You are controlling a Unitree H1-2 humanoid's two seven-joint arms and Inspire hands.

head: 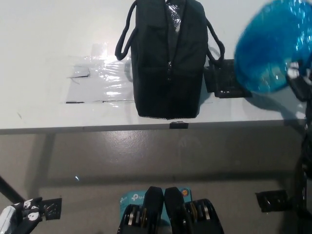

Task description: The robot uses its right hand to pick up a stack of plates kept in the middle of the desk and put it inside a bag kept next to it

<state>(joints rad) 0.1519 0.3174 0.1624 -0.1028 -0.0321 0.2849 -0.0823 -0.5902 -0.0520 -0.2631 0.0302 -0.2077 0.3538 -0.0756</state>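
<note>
A blue stack of plates wrapped in shiny film hangs in the air at the upper right, its face turned toward the camera and blurred by motion. My black right hand is shut on its lower right edge, above the table's right end. The black bag stands at the middle of the white desk, zipper along its top, its handles hanging to both sides. The plates are to the right of the bag and apart from it. My white left hand rests low at the bottom left, below the desk.
A black square marker lies on the desk just right of the bag, partly under the plates. A patch of clear shiny tape covers the desk left of the bag. The desk's front edge runs across the middle; grey floor lies below.
</note>
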